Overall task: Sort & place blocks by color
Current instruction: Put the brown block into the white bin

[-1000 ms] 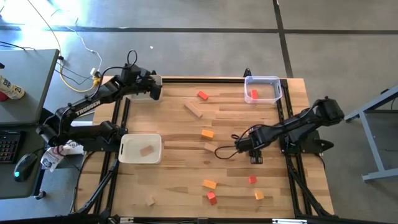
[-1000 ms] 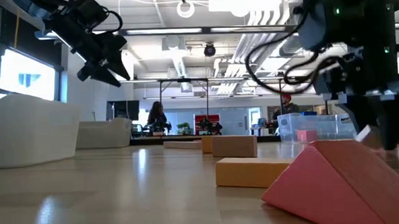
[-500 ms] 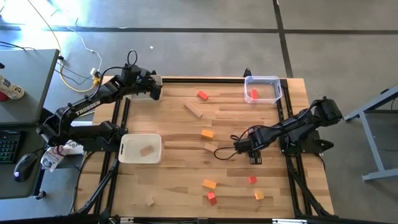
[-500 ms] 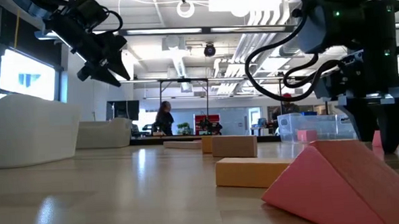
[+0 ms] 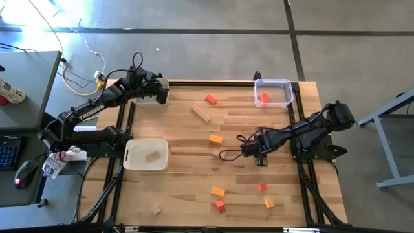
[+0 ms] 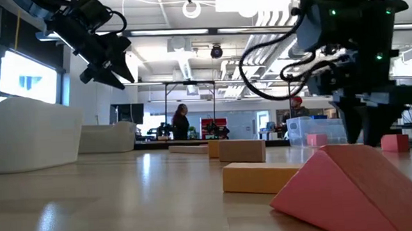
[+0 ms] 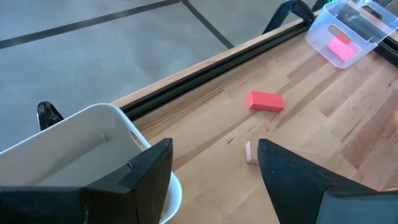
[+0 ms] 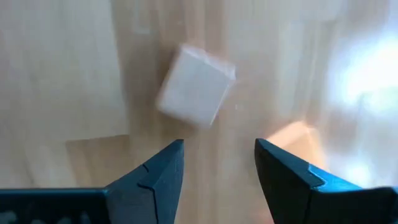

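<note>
Red, orange and light-wood blocks lie scattered on the table. My right gripper hangs open just above the table's middle right, pointing steeply down. A light-wood cube lies flat ahead of its fingertips, untouched, with an orange block nearer the right fingertip. My left gripper waits open in the air at the far left over a white bin. A red block and a light-wood plank lie past it. One red block sits in the clear bin.
A second white bin at the left holds a light-wood block. Near the front edge lie orange blocks, red blocks and a light-wood piece. Black rails frame the table's sides.
My right gripper has swung a little toward the table's left and tipped, staying open. In the low view it has uncovered a red block that it hid before. No block has moved.
</note>
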You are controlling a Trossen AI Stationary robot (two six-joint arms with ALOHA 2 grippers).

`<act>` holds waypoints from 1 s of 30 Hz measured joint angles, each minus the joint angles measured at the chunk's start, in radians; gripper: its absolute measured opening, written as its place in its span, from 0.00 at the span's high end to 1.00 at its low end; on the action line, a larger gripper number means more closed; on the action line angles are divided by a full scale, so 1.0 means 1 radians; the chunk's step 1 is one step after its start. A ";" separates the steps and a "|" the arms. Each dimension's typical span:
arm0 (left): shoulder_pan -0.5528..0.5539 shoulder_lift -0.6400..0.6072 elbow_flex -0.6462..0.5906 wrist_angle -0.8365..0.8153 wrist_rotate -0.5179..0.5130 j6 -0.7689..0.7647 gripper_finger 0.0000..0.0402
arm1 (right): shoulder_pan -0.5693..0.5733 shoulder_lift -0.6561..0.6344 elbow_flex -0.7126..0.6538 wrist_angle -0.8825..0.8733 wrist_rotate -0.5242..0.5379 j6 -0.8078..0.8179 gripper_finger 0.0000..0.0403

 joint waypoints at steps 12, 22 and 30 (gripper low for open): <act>0.000 0.000 0.000 -0.002 0.000 0.000 0.44 | 0.001 0.000 0.102 -0.053 -0.028 0.085 0.55; 0.000 0.000 0.000 -0.006 0.000 0.000 0.44 | -0.076 -0.002 0.142 0.057 -0.030 -0.004 0.47; 0.000 0.000 0.000 -0.036 0.000 0.014 0.44 | -0.134 0.003 0.099 0.096 -0.105 -0.062 0.44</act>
